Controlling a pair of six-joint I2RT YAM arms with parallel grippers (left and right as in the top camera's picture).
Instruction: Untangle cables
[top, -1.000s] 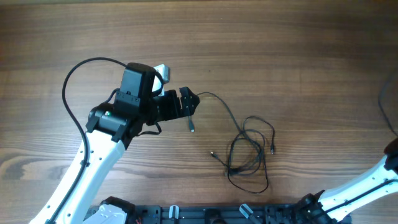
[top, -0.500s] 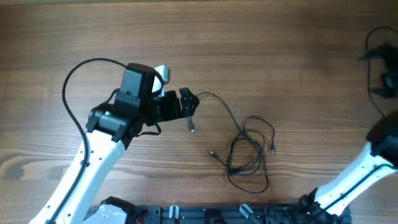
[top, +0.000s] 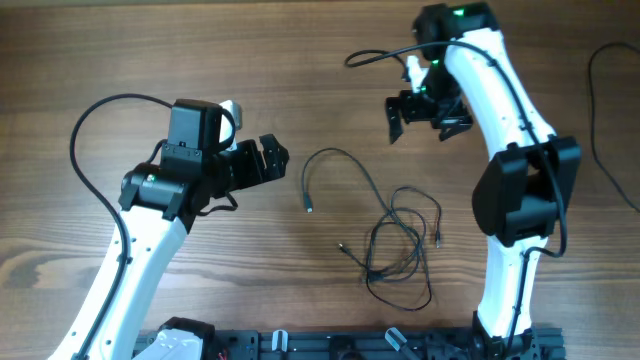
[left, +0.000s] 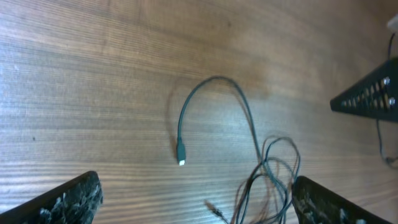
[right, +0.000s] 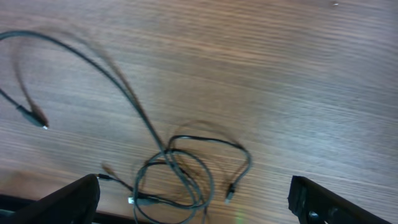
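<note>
Two robot arms hung over a wooden table (top: 120, 40) with the cables (top: 400, 245) lying slack on the wood between them. The left gripper (top: 276, 160) was held off the table, its fingers (left: 71, 198) spread wide with nothing between them. From its wrist, a single strand (left: 214, 79) arched ahead of the fingertips. It ended in a small, light-tipped plug (left: 181, 154) just beyond the gap, nearer the finger at the left of that view and clear of it. The knot (left: 268, 180), a cluster of overlapping loops, lay ahead of the other finger. Its lowest loops ran out of the bottom of the view close beside that finger, and whether they touched it could not be told.

The right gripper (top: 424, 122) was likewise wide open and empty, with the knot well apart from its fingertips. From its own wrist, the loops sat ahead of the gap between the two fingers, closer to the one at the left of the view. Two small plug ends (right: 230, 193) poked out of the bundle toward the fingers. The long strand swept away from the knot up and to the left, blurred along much of its length. No finger of either gripper touched any wire that could be seen.
</note>
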